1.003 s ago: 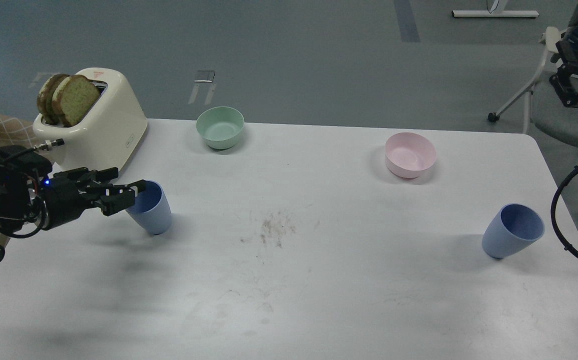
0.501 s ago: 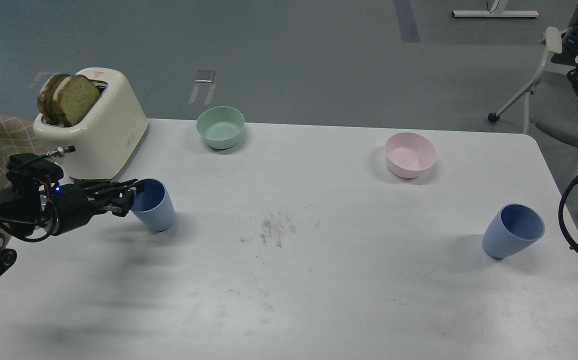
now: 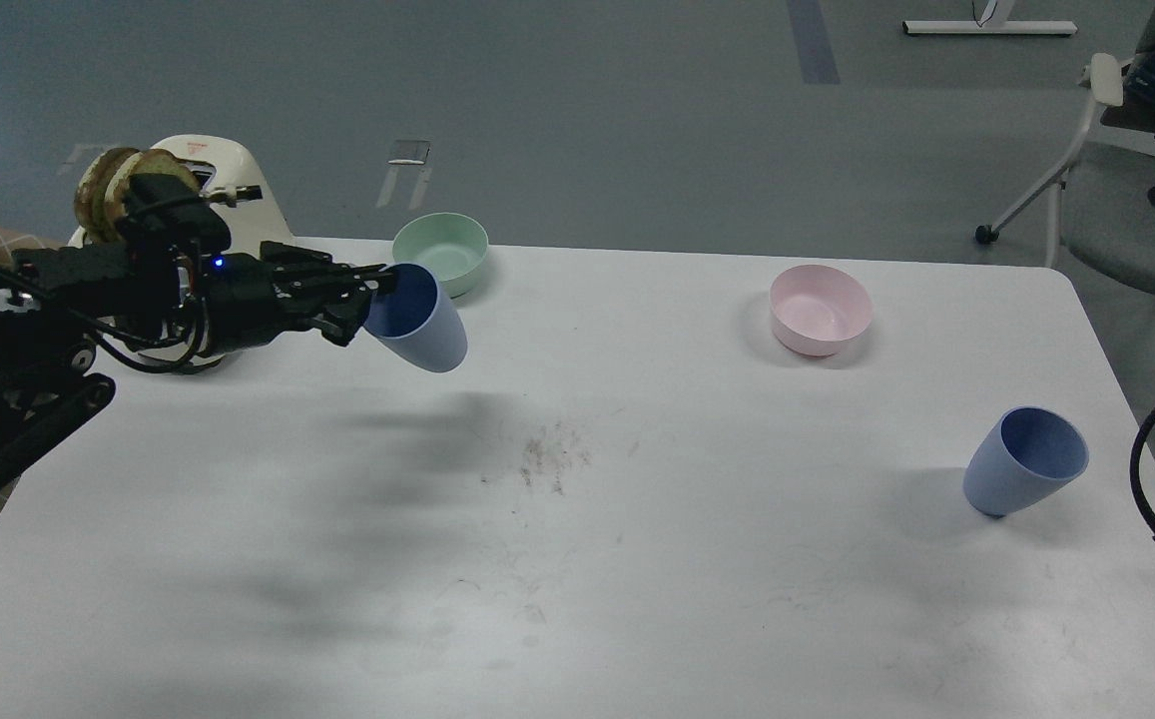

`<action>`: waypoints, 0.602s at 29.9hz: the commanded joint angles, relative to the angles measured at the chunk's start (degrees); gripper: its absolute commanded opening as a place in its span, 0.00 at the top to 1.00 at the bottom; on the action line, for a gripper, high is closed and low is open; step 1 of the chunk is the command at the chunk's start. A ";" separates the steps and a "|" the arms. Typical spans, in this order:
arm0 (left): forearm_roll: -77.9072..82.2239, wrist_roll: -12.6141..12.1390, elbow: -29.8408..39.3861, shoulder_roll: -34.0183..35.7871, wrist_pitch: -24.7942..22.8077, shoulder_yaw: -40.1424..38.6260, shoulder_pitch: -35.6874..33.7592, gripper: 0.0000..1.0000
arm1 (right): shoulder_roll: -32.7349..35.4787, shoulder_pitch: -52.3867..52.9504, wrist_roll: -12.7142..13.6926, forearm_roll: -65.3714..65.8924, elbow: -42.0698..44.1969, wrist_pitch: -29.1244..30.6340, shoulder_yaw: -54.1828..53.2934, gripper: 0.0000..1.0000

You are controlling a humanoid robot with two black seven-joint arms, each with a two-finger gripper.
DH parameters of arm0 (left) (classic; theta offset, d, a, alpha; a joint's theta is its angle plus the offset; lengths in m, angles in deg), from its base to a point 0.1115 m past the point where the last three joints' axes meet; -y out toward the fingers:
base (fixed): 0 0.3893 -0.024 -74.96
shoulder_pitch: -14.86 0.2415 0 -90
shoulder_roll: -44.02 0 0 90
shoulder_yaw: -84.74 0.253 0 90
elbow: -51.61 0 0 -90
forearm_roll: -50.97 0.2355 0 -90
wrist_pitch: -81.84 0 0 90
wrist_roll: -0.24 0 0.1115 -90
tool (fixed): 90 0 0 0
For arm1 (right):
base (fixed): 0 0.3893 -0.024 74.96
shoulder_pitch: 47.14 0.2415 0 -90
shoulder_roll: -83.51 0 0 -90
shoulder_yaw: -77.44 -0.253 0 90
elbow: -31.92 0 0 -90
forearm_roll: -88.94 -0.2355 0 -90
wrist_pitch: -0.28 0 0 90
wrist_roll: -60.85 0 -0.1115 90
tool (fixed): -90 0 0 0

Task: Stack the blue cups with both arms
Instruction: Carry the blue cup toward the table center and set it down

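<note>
Lifted off the tabletop (image 3: 637, 559) since the earlier frame, the left blue cup (image 3: 419, 320) now hangs tilted in the upper left of the frame, in front of the mint-green bowl (image 3: 447, 250). Reaching rightward almost level, the left tool (image 3: 374, 295) pinches the cup's rim. Matte, smooth and tapering, the other blue cup (image 3: 1024, 461) stands at right, unmoved, below the pink bowl (image 3: 821, 308). Only a cable loop and part of the tool of the right arm show.
</note>
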 commanded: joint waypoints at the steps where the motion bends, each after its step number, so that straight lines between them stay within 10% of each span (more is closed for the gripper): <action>1: -0.23 0.14 -0.76 -4.72 -0.04 9.70 -10.11 1.00 | -0.02 -3.59 -0.08 0.01 -1.53 0.00 -1.83 0.00; 18: 0.91 0.58 -11.04 -23.09 -0.21 22.38 -17.00 1.00 | -0.02 -10.63 -0.17 -0.08 -4.35 0.00 -6.23 0.00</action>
